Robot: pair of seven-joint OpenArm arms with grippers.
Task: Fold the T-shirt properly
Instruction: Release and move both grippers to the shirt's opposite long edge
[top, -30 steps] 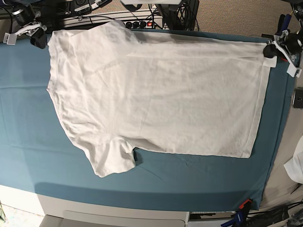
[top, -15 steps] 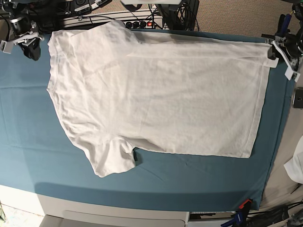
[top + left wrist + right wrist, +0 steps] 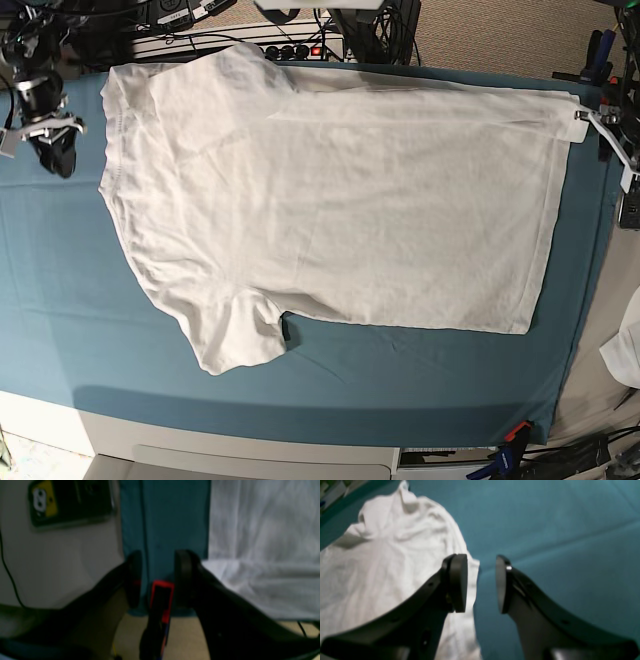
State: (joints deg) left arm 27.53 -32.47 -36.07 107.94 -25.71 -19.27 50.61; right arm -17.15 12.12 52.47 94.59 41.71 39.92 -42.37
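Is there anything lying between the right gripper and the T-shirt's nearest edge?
Nothing visible. The right gripper, jaws apart and empty, hangs over the T-shirt edge, with only bare teal table cloth beside it.

We saw the T-shirt [image 3: 340,200] from overhead in the base view; both wrist views looked down close, sharing its opposite edges.

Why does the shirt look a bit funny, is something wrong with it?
Nothing is torn or spilled. The T-shirt lies spread out sideways on the teal cloth, but one long edge is already folded over, hiding that sleeve, while the other sleeve still sticks out. Both grippers hold nothing.
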